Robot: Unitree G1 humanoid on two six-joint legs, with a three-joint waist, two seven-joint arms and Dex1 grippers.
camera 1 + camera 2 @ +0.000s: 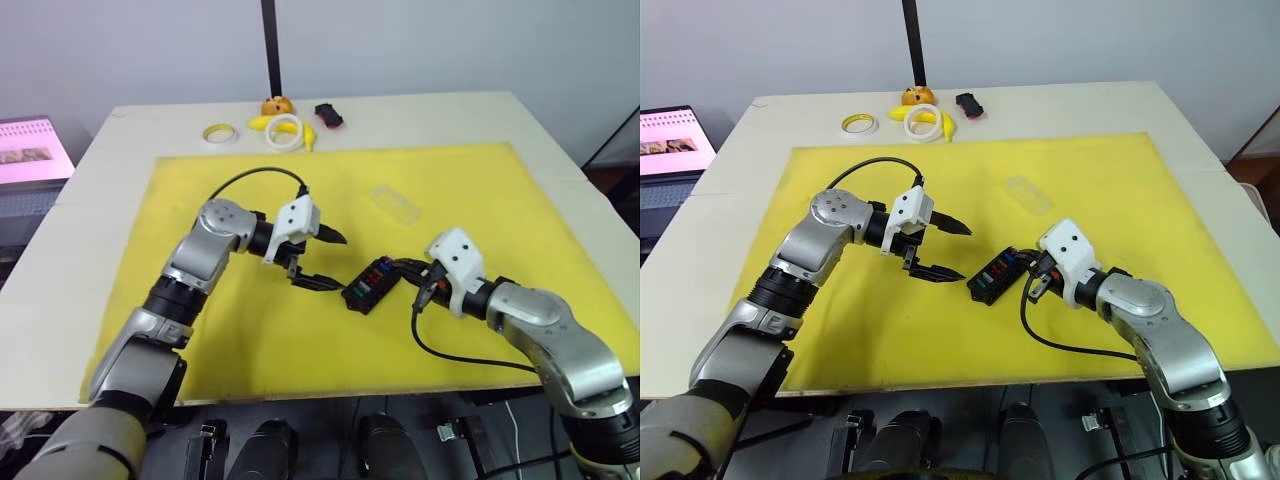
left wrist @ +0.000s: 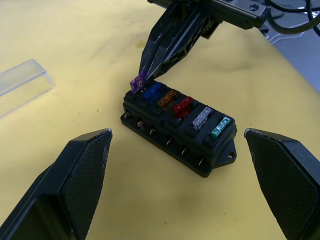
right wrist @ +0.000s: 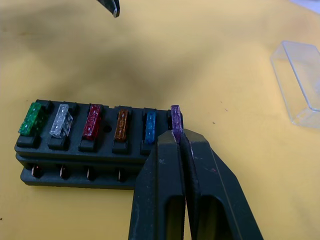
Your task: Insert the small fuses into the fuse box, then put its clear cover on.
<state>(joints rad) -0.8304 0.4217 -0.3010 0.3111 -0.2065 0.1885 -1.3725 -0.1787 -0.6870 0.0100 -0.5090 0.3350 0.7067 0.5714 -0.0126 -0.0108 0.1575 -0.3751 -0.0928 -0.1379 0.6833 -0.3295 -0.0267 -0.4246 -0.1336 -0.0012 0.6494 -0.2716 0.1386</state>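
Right pincer (image 3: 179,134) pinched shut on purple fuse (image 3: 175,116), at end slot of fuse box (image 2: 177,131). Five other fuses (image 3: 91,121) seated alongside. Left pincer (image 2: 177,150) spread wide, empty, just short of box. Clear cover (image 3: 299,80) lying apart beyond right pincer.

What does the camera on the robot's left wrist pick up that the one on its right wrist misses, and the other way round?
The left wrist view alone shows the left gripper with its two black fingers spread wide apart. The right wrist view alone shows the shut right gripper from behind, though both views show it pinching the small purple fuse. Both share the black rectangular fuse box, its blue, orange, red, grey and green fuses, the clear plastic cover and the yellow mat.
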